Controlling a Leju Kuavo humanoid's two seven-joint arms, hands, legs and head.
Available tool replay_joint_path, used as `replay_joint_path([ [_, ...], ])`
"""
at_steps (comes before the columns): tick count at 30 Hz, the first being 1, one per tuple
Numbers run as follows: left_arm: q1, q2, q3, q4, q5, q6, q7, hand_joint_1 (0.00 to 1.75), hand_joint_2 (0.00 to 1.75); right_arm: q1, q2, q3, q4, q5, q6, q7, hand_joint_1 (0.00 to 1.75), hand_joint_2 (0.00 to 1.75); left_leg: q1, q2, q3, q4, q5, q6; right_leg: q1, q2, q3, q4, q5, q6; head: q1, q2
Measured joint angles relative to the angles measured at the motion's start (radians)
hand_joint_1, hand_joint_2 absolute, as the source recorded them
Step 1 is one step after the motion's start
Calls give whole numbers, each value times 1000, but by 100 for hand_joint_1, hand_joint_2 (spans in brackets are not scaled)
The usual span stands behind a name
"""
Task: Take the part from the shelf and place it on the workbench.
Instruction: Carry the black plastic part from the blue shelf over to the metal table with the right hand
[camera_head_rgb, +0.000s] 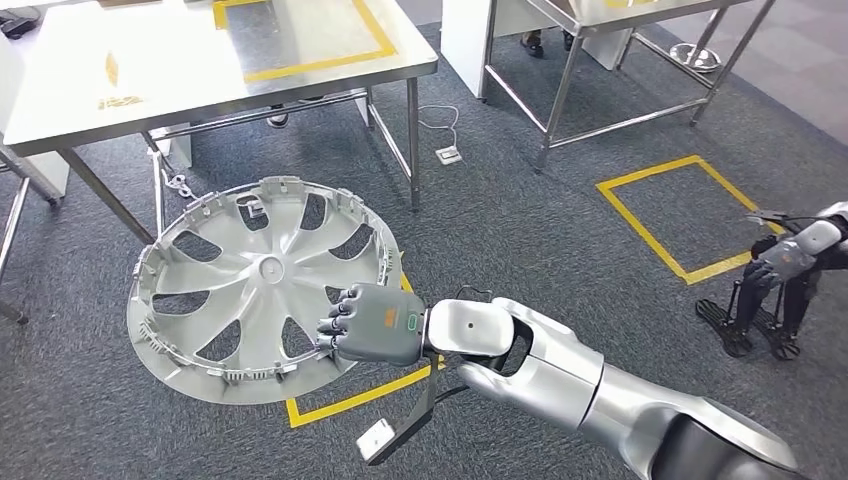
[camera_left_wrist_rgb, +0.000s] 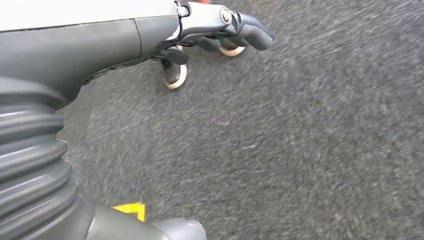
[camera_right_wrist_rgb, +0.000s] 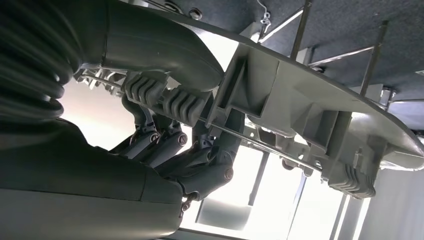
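Wheel cover (camera_head_rgb: 258, 290), silver plastic, spoked, held in the air over the grey carpet, inner side up, short of the steel worktop (camera_head_rgb: 150, 70) with the yellow taped rectangle. Right hand (camera_head_rgb: 372, 322) grips it at the rim; in the right wrist view its fingers (camera_right_wrist_rgb: 165, 100) are wrapped over the rim's edge beside the clip ribs. Left hand (camera_left_wrist_rgb: 220, 30) hangs over the carpet, fingers curled in, holding nothing. Judgement: light and fairly stiff, but broad and held off-centre, so it may droop or swing. Clips look fragile; the rim between clips is the sound hold.
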Motion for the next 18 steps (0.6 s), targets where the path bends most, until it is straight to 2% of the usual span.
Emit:
replay_joint_path([
  [2,3,1,0,0,-1,-6,1,0,175,-5,-2,-3,0,-11,4,-5,175,175,4,-11,-5,-4,4,-14,0,-20,1,-7,6,-6,2,0],
  [3,5,1,0,0,0,-8,-1,0,175,-7,-2,-5,1,-19,7,-7,175,175,2,3,-8,1,0,-19,-2,-28,4,-12,9,-12,0,0],
  [4,6,2,0,0,1,-8,-4,0,175,-8,-3,-6,2,-27,12,-8,175,175,-1,28,-18,20,-14,-22,-5,-37,7,-18,13,-18,-3,0],
  [6,4,2,0,1,3,-11,-8,0,175,-7,-6,-9,10,-42,19,-8,175,175,-5,93,-64,121,-73,-26,-5,-53,9,-22,16,-26,-10,0],
  [7,3,2,0,1,4,-12,-9,0,175,-4,-10,-11,16,-47,19,-8,175,175,-4,110,-95,189,-105,-28,-4,-62,8,-22,17,-27,-11,0],
  [8,2,2,0,1,5,-14,-8,0,175,1,-14,-12,21,-49,18,-8,175,175,-4,118,-118,243,-124,-30,-3,-70,7,-22,17,-27,-11,0],
  [9,2,2,0,1,5,-15,-7,0,175,6,-18,-13,25,-50,15,-9,175,175,-3,121,-126,265,-126,-32,-3,-76,6,-21,17,-27,-11,0],
  [10,3,2,0,1,5,-15,-7,0,175,10,-22,-13,27,-51,12,-9,175,175,-2,122,-113,249,-109,-32,-3,-81,6,-21,16,-26,-11,0],
  [12,3,3,0,1,6,-16,-5,0,175,17,-28,-14,29,-51,7,-9,175,175,-1,127,-43,124,-54,-30,-4,-88,6,-18,13,-21,-11,0],
  [14,1,5,0,0,6,-15,-5,0,175,19,-35,-16,29,-52,4,-8,175,175,-4,131,15,19,-28,-20,0,-91,3,-12,9,-10,-11,0],
  [15,1,5,0,1,6,-15,-5,0,175,20,-37,-18,29,-53,2,-7,175,175,-6,131,25,-1,-30,-13,2,-92,2,-11,8,-5,-10,0],
  [18,2,4,0,0,2,-15,-3,0,175,20,-46,-23,29,-59,0,-2,175,175,-7,128,28,-4,-30,9,1,-91,0,-7,3,13,-9,0],
])
